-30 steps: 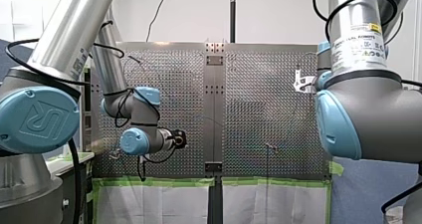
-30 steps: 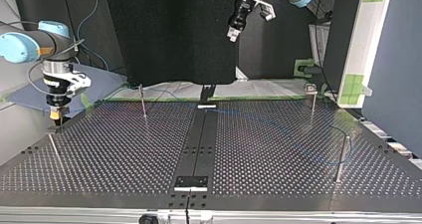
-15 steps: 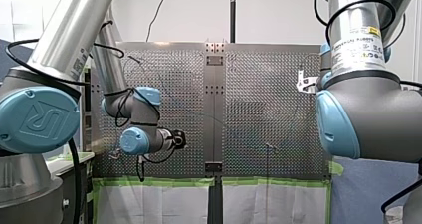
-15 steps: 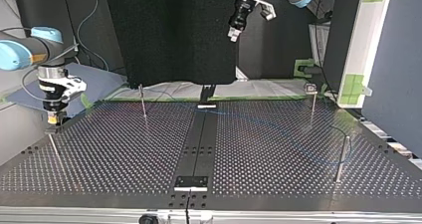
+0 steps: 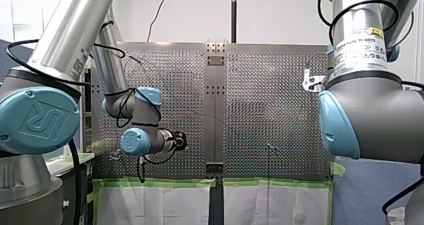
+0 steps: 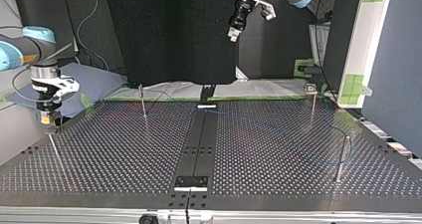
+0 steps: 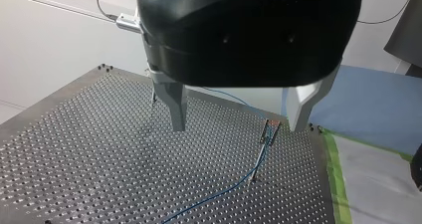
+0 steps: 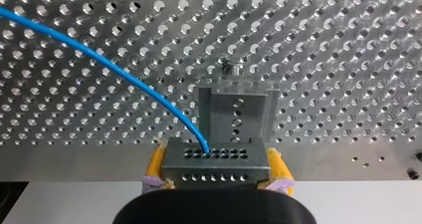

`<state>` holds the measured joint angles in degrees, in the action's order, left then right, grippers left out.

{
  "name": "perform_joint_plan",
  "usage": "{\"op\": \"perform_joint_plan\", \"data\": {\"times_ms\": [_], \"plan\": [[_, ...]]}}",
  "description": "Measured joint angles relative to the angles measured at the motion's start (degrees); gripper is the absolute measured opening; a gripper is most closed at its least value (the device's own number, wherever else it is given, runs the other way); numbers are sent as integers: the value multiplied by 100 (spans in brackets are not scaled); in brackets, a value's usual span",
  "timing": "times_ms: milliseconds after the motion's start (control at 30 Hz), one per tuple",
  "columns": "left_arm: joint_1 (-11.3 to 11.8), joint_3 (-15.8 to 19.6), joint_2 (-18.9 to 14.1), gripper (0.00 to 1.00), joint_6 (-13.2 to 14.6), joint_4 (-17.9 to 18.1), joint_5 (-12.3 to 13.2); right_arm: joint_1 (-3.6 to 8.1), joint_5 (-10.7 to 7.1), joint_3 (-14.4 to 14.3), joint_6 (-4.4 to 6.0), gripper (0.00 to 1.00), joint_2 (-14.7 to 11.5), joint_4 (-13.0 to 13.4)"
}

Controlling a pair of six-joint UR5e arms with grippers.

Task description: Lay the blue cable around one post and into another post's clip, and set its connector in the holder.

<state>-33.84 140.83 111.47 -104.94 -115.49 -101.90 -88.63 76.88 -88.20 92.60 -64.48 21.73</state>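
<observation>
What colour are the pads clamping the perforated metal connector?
Yellow pads on the metal connector; best in right wrist view.

- Our left arm [image 5: 52, 50], a silver tube with blue joint caps: bent at the elbow, blue-capped wrist [image 5: 145, 137] turned toward the front view's middle.
- Our left gripper [image 7: 238, 119], black housing with two grey metal fingers [image 7: 175, 104]: held low, pointing forward, jaws wide apart, nothing between them.
- Our right arm [image 5: 365, 110], silver and blue: near tube upright.
- Our right gripper [image 8: 215, 170], black with yellow pads [image 8: 155, 164]: pointing straight forward, held high, clamped on a grey perforated metal connector block [image 8: 214, 154].
</observation>
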Motion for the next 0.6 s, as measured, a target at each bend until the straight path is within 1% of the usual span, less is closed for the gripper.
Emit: {"op": "perform_joint_plan", "data": {"times_ms": [167,333,467,600], "plan": [[-1,-7,0,100,0,-8,3,14,-137,117,13,27,2,-100],[0,-9,0,100,0,-15,0,26,-193,179,53,27,5,-149],[0,-10,0,100,0,-24,2,33,-304,219,83,27,8,-194],[-1,-9,0,100,0,-27,10,36,-374,260,91,27,14,-223]]}}
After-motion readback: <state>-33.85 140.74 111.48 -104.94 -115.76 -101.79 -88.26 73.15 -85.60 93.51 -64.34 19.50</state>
